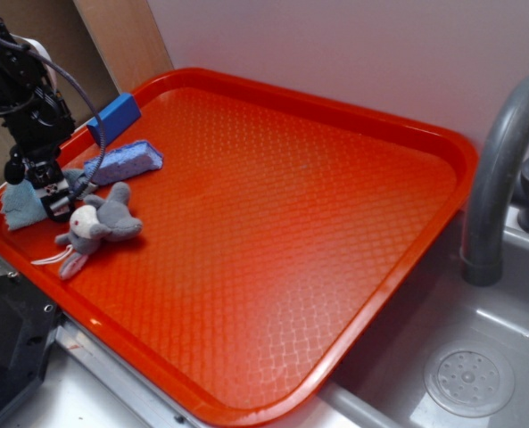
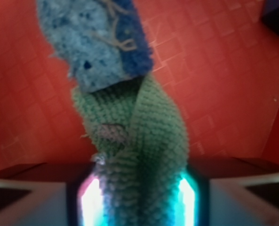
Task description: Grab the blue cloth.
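Blue cloth (image 1: 21, 207) lies at the far left corner of the red tray (image 1: 353, 267), a pale terry rag bunched against the tray's rim, and the robot's hand (image 1: 57, 198) has its fingertips down in it. The wrist view explains the pose: a fold of the cloth (image 2: 144, 155) runs up between the two lit fingers (image 2: 187, 197), filling the gap from side to side, so the hand is narrowed onto the fabric and appears to be pinching it, though how firm that pinch is cannot be judged. Gathering a soft, floppy rag into a ridge like this makes sense, since it gives the fingers something thick to bite on. Beyond the fold in that same view sits the periwinkle sponge (image 2: 94, 42), touching or just beside the cloth's far end, so a lift could drag it. In the exterior view the sponge (image 1: 128, 161) rests toward the tray's back rim from the cloth, with the bright blue block (image 1: 115, 116) beyond it at that rim, and the grey plush mouse (image 1: 99, 227) lies just beside the hand on the side toward the tray's middle. The tray itself overhangs a sink (image 1: 478, 357), well apart from the cloth.
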`<state>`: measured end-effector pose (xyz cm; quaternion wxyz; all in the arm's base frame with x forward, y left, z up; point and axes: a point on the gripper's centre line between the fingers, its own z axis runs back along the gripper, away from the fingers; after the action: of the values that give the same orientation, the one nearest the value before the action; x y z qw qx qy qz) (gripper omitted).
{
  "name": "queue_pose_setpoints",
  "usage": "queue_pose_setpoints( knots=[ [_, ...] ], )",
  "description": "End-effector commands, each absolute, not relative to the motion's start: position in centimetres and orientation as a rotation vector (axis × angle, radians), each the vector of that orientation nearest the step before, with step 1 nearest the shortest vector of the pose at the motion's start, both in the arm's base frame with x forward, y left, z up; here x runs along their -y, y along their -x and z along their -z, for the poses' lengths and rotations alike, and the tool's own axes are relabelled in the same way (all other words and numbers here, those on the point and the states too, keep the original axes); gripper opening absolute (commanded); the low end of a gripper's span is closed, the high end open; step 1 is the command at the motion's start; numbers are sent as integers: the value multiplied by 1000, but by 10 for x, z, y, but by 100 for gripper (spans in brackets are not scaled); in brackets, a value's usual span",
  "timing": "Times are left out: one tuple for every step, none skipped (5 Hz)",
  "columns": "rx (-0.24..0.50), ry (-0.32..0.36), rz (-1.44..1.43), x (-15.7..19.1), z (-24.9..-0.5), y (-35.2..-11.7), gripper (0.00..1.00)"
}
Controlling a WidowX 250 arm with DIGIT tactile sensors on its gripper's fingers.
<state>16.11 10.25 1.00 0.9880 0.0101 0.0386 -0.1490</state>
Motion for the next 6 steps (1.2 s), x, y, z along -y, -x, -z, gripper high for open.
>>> queue_pose_setpoints(
  knots=[
    [-51, 9, 287, -103, -18, -159, 0],
    [25, 50, 219, -107, -47, -158, 0],
    [43, -15, 188, -90, -85, -160, 0],
    [25, -85, 129, -60, -133, -170, 0],
    [-6, -129, 66, -15, -182, -189, 0],
    [9, -142, 101, 23, -207, -207, 0]
  ],
)
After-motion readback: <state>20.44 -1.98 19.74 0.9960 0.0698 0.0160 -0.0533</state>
